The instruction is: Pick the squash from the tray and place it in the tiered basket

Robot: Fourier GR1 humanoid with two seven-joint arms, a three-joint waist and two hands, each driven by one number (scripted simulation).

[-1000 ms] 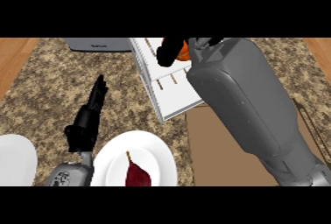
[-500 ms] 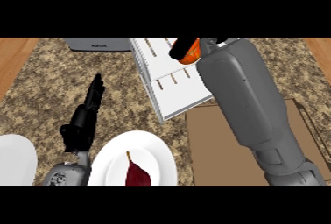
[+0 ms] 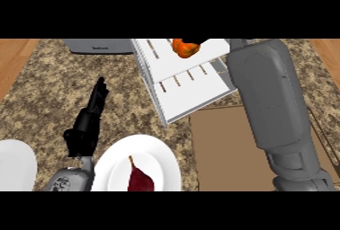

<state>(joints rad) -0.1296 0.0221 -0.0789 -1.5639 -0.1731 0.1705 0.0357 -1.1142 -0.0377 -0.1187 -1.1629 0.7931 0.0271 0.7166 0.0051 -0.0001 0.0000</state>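
Squash (image 3: 185, 47) sits on tiered basket (image 3: 189, 85) top shelf. Right hand hidden past its forearm, grip state can't tell. Left hand (image 3: 86, 123) rests open on counter (image 3: 53, 90), fingers straight.

The left hand (image 3: 86, 123) lies low at the view's left, fingers straight and together, pointing up the frame, its grey wrist at the lower edge. The right forearm (image 3: 272, 103) rises along the right side; its hand is out of sight.
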